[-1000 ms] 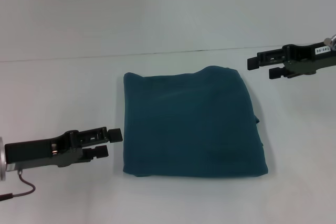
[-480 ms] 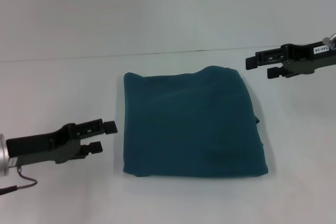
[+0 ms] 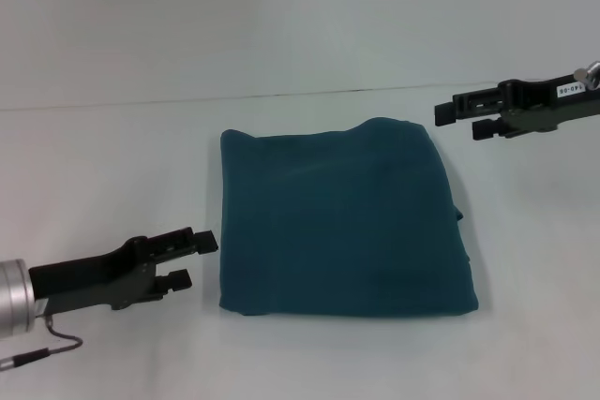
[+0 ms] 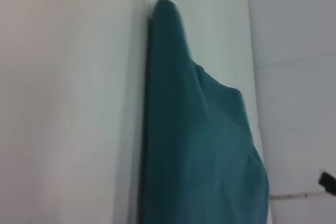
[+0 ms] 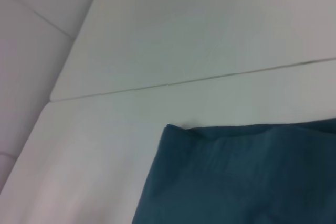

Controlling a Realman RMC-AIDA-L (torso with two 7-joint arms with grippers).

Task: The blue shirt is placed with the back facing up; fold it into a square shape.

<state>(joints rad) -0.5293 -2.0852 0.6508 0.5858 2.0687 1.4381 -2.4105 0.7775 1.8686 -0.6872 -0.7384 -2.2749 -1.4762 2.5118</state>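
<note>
The blue shirt lies flat on the white table, plain side up, and one folded corner shows a neat edge. Beyond the blue shirt, a thin dark seam crosses the pale surface. Past that seam the surface is bare and white.

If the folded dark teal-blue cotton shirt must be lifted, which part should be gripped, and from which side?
Probably the dark teal-blue cotton shirt is best pinched at its straight, stacked left edge, coming sideways from the robot's left. The open left gripper already faces that edge, close to it; the right edge looks uneven.
</note>
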